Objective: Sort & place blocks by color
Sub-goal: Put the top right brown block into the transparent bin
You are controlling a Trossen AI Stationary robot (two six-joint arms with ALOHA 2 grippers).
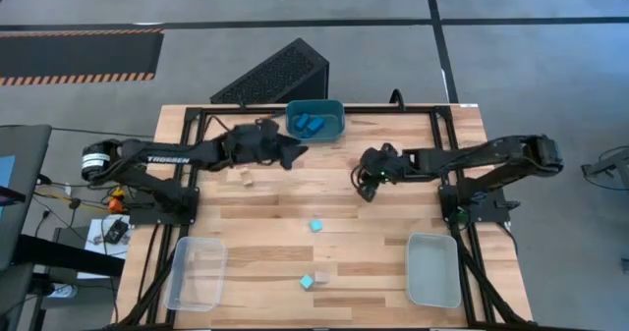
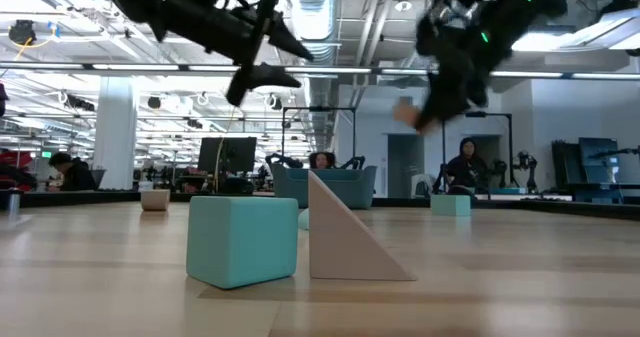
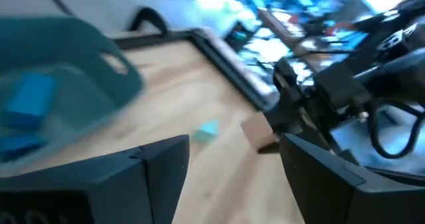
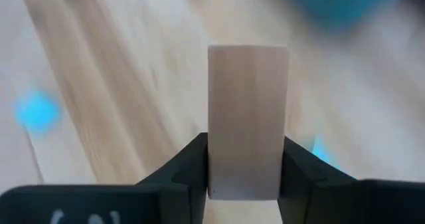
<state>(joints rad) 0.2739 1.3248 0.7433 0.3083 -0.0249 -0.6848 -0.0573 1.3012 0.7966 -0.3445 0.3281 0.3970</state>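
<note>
From above, the left gripper (image 1: 293, 154) hung just beside the teal bin (image 1: 336, 108), which held blue blocks (image 1: 311, 125) — two or three, hard to count. The right gripper (image 1: 368, 186) hovered over mid-table. Three cyan blocks (image 1: 315, 226) and two tan blocks (image 1: 246, 178) lay loose on the table (image 1: 373, 262); two clear bins (image 1: 432, 269) waited near the front, likely for the other colours.

At table height, a cyan cube (image 2: 241, 240) and a tan wedge (image 2: 350, 234) stood touching.

The left wrist view showed its fingers (image 3: 159, 171) parted on nothing.

The right wrist view showed its jaws pinching a tan wooden block (image 4: 247, 121) clear of the table — lifted, presumably, for carrying to a bin.
</note>
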